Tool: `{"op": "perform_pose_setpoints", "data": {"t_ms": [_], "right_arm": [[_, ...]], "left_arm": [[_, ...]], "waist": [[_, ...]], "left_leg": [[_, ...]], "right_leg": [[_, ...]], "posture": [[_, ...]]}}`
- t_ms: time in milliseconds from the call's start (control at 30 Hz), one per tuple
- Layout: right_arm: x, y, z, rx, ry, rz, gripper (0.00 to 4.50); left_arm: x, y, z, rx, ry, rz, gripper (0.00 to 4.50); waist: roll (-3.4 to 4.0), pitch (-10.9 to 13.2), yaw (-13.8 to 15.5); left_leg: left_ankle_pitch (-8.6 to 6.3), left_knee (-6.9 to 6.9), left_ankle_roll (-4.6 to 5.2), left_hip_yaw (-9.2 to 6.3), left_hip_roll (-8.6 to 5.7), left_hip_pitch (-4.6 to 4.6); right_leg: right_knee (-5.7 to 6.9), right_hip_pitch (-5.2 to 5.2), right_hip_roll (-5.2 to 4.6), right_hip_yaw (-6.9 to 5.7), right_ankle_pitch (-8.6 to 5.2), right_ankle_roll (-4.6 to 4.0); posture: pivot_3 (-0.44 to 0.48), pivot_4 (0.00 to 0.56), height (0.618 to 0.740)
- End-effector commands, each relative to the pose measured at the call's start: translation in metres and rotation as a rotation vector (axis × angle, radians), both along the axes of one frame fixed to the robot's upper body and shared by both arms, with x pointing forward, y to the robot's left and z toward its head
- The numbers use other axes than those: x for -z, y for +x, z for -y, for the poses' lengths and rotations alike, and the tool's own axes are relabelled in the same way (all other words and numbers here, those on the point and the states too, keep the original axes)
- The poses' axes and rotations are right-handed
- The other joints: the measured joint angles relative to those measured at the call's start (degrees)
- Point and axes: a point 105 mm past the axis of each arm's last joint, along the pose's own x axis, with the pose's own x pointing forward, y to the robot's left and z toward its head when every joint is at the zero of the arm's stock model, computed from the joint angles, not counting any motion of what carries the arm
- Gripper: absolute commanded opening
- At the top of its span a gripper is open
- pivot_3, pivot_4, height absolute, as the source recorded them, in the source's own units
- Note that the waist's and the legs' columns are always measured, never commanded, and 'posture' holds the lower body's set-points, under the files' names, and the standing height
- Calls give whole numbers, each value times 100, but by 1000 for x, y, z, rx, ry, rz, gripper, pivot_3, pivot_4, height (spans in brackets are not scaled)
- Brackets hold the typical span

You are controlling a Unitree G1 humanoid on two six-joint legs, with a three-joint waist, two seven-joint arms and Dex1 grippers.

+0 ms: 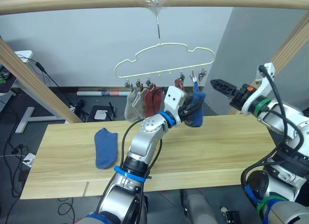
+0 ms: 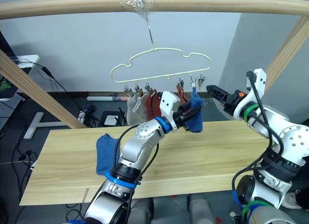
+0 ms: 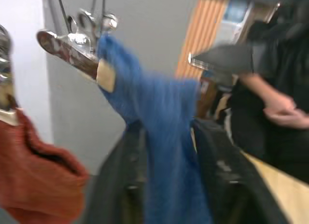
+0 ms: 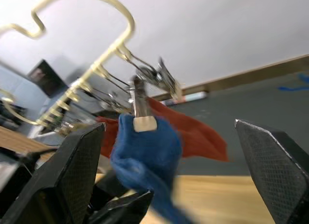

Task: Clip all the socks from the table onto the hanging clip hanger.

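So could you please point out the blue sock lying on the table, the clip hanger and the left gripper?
blue sock [image 1: 105, 147], left eye view, middle of the sock.
clip hanger [image 1: 164, 46], left eye view, top of the yellow wire outline.
left gripper [image 2: 189, 114], right eye view, between its fingertips, on the hanging blue sock.

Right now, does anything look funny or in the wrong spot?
One blue sock lies alone on the table, not clipped up yet. On the clip hanger, another blue sock hangs from a clip while the left tool lets go of its lower part. The right tool waits open beside it.
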Motion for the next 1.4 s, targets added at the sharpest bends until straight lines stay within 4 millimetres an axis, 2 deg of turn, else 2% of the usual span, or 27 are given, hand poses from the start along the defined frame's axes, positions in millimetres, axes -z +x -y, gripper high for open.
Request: {"op": "perform_pose_setpoints", "data": {"t_ms": [33, 167, 233, 300, 333, 400, 467, 567, 633, 700, 833, 933, 1133, 1367, 1400], "right_arm": [[-19, -7, 1, 34, -120, 148, 4500], [-14, -9, 1, 47, -196, 188, 4500], [6, -9, -7, 106, -383, 244, 4500], [13, -9, -16, 161, -446, 314, 4500], [14, -8, -18, 185, -476, 343, 4320], [16, -6, -24, 208, -513, 392, 3875], [17, -3, -31, 241, -508, 419, 3229], [15, 3, -36, 301, -467, 445, 3229], [12, 7, -37, 329, -445, 461, 2926], [11, 10, -39, 339, -443, 469, 2356], [8, 17, -43, 345, -448, 483, 889], [4, 28, -49, 361, -448, 502, 889], [3, 39, -50, 382, -460, 514, 889], [6, 42, -49, 383, -442, 493, 889], [7, 42, -49, 382, -437, 490, 1046]], "left_arm": [[-4, 4, -11, -13, -9, -4, 2801], [2, 5, -21, -34, 34, 10, 3976], [-2, 6, -45, -87, 110, 97, 4479], [-13, 2, -63, -102, 148, 175, 4479], [-19, -2, -70, -100, 159, 206, 4494], [-28, -8, -81, -92, 190, 258, 4500], [-37, -16, -92, -82, 226, 306, 4500], [-52, -27, -109, -77, 261, 356, 4500], [-59, -31, -115, -80, 271, 369, 4500], [-62, -35, -118, -84, 278, 378, 4500], [-66, -40, -122, -97, 273, 388, 4500], [-65, -49, -119, -67, 288, 409, 4500], [-68, -48, -121, -88, 287, 412, 4500], [-68, -52, -123, -95, 289, 410, 4500], [-68, -52, -124, -96, 289, 409, 4500]], "waist": [[0, 0, -4], [0, 0, -5], [-1, 0, 1], [-1, 0, -37], [-1, 0, -58], [0, 0, -61], [-5, 2, -39], [-6, 3, -16], [-5, 3, 20], [-5, 3, 68], [-6, 3, 134], [-6, 3, 165], [-6, 3, 216], [-5, 3, 225], [-6, 3, 227]], "left_leg": [[0, 0, 0, -1, 0, 0], [0, -2, -1, -1, 0, -1], [0, -2, -1, 0, -1, -1], [0, -6, -1, -1, 1, 2], [0, -9, -2, 1, 4, 3], [2, -8, -5, 6, 4, -5], [4, -2, -8, 5, 2, -10], [4, -2, -9, 3, 3, -7], [4, -4, -8, 0, 5, -8], [4, -5, -8, 0, 5, -9], [4, -5, -8, 0, 3, -10], [4, -4, -8, 0, 3, -10], [4, -4, -8, -1, 4, -6], [4, -5, -8, -1, 4, -9], [4, -5, -8, -2, 4, -8]], "right_leg": [[-1, 0, 0, -1, 0, 0], [-5, 1, 0, -1, 0, 0], [-6, 1, -1, 0, 0, 0], [-6, -1, 1, 0, -2, -1], [-4, -5, 3, 1, -5, 2], [2, -22, 2, 7, -4, 4], [-1, -20, 0, 6, 0, 10], [1, -18, 0, 6, 1, 12], [2, -20, 1, 4, 0, 9], [0, -20, 1, 4, 0, 7], [-1, -19, -1, 4, 0, 6], [-1, -20, -1, 4, 1, 5], [4, -19, 0, 2, 5, -4], [2, -20, 0, 2, 17, -24], [3, -20, -1, 2, 17, -24]], "posture": [[-40, 214, 740], [-40, 214, 740], [-12, 216, 740], [-3, 219, 740], [-3, 219, 740], [17, 226, 740], [30, 230, 740], [52, 232, 740], [65, 235, 740], [65, 235, 740], [80, 230, 740], [85, 228, 740], [115, 221, 740], [130, 218, 740], [130, 218, 740]]}}
